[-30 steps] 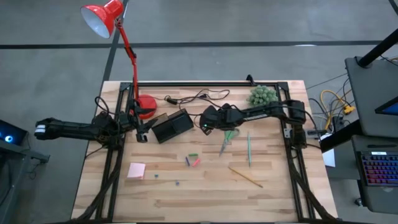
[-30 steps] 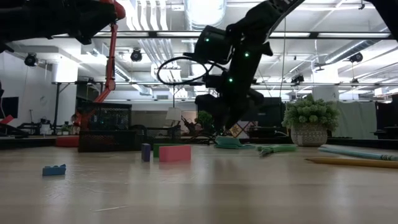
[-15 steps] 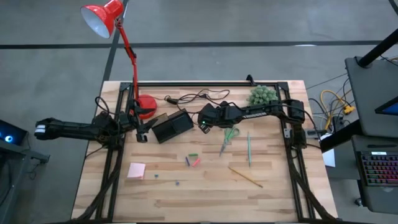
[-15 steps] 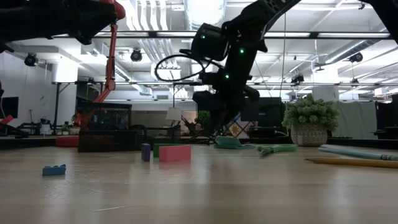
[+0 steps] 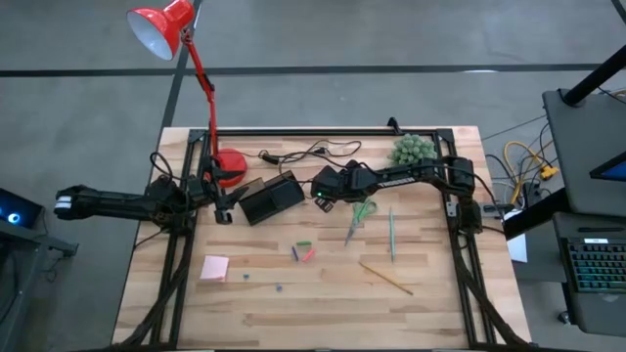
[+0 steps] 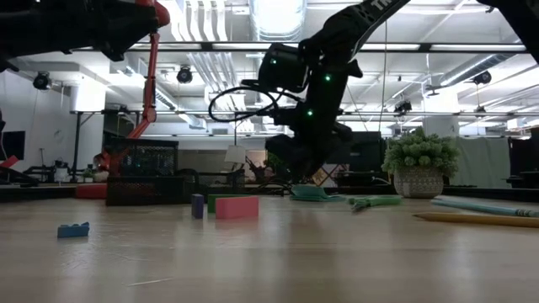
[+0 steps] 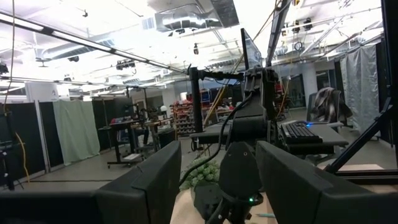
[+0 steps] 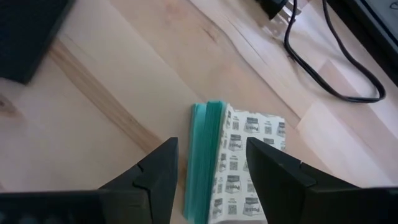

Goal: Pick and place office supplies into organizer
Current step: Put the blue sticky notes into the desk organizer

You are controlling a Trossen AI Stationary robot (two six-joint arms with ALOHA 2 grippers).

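My right gripper (image 5: 321, 198) hangs open, tipped downward, just right of the black organizer (image 5: 272, 198). In its wrist view a white grey-printed block (image 8: 239, 155) with a green edge lies flat on the table between and beyond my right gripper's (image 8: 211, 144) fingers. I cannot see any touch. Green-handled scissors (image 5: 359, 217), a green pen (image 5: 392, 233), a pencil (image 5: 384, 278), a pink pad (image 5: 215, 267) and small coloured pieces (image 5: 305, 251) lie flat on the wood. My left gripper (image 5: 221, 211) waits open at the table's left, held above it.
A red lamp base (image 5: 230, 166) and a black cable (image 5: 313, 152) sit behind the organizer. A green plant ball (image 5: 413, 150) stands at the far right. Black frame rails (image 5: 469, 274) run along both sides. Bare wood lies near the front edge.
My right gripper has rolled slightly about its pointing line while staying over the same spot beside the organizer. Its fingers have stayed open.
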